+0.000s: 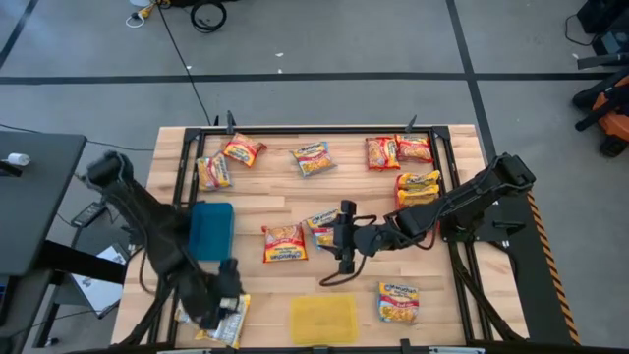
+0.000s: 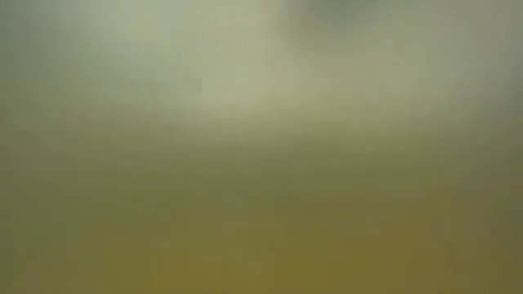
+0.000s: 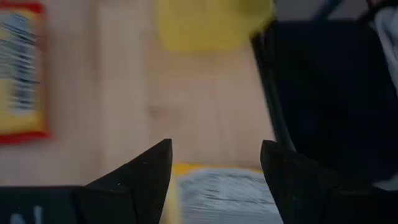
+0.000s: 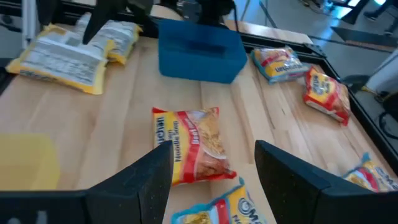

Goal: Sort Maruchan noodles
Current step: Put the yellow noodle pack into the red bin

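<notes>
Several Maruchan noodle packets lie flat on the wooden table. My left gripper (image 1: 228, 295) hangs open at the near left corner, over a silvery, yellow-edged packet (image 3: 217, 193) that shows between its fingertips (image 3: 216, 144); a second packet (image 4: 121, 37) lies beside it. My right gripper (image 1: 336, 242) is open above the table's middle, pointing toward the left edge. A red-orange packet (image 4: 193, 146) lies below and ahead of its fingers, and a blue-edged packet (image 1: 322, 226) lies beside that. The low view shows only a blur.
A blue tray (image 1: 211, 231) sits left of the middle and a yellow tray (image 1: 322, 320) at the near edge. More packets lie along the far edge (image 1: 312, 157), at the right (image 1: 418, 187) and near right (image 1: 399, 302). Black rails (image 1: 182, 167) frame the table.
</notes>
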